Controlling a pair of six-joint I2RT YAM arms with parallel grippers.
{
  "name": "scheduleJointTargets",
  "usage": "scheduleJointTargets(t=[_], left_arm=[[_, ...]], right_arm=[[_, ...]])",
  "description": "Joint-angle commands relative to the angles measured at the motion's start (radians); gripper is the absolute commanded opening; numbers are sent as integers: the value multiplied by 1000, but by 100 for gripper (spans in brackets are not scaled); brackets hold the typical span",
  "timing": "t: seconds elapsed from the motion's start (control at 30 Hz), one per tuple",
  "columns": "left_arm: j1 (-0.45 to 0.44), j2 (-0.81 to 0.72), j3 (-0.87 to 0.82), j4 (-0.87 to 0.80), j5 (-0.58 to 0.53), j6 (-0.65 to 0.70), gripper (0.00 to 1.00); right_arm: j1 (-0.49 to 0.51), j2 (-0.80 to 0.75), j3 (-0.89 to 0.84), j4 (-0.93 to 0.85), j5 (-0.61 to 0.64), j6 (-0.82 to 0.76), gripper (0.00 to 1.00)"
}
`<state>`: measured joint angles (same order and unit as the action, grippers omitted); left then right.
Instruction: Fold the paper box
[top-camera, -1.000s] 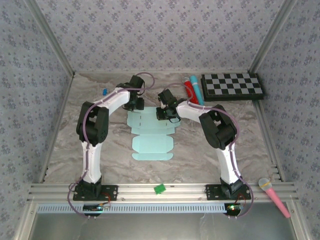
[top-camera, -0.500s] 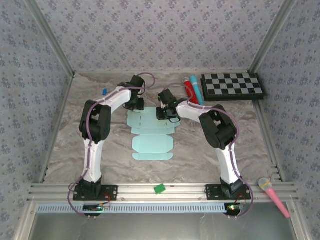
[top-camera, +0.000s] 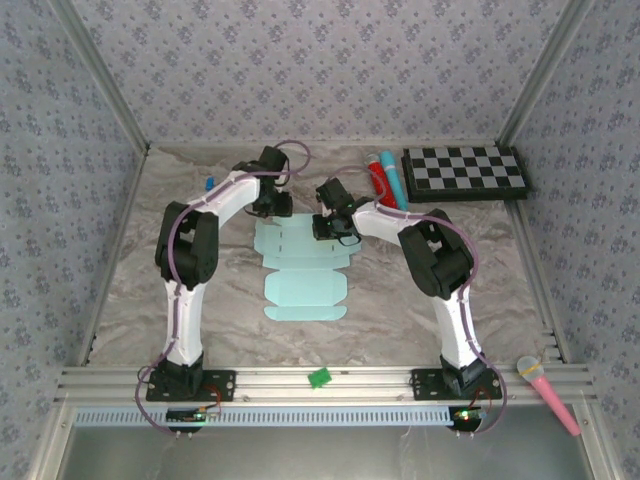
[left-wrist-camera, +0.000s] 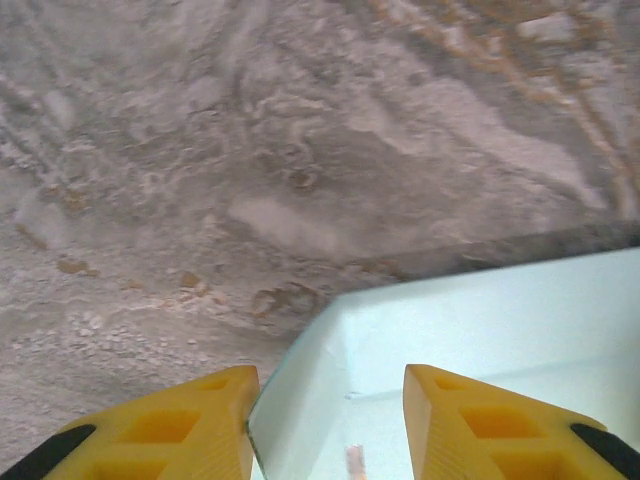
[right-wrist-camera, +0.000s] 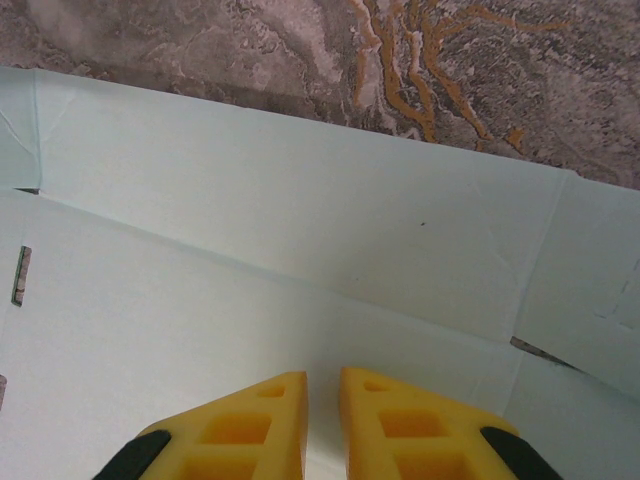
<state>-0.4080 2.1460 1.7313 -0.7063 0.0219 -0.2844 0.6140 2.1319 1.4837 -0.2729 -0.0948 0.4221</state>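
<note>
paper box: flat pale-aqua sheet, far edge perhaps lifted.

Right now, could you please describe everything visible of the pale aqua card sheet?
The pale aqua die-cut card sheet lies flat and unfolded on the marbled table, between the arms. It shows creased panels, angled flaps, scalloped near tabs and small slots. The left claw stands open astride its far-left corner; the right claw, slightly open, is over a far panel.
</note>
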Motion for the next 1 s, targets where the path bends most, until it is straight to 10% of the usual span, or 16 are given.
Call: scheduleJointTargets(t=[0.0,0.63,0.97], left_arm=[[-6,-34,24,-3,100,15,43],[-14,27,28,48,238,-13,42],[-16,-186,-74,69,141,-40,47]], right_arm=[[3,14,-16,-29,-16,12,18],[0,7,-31,-16,-25,18,19],[-11,-12,-49,-9,-25,17,19]])
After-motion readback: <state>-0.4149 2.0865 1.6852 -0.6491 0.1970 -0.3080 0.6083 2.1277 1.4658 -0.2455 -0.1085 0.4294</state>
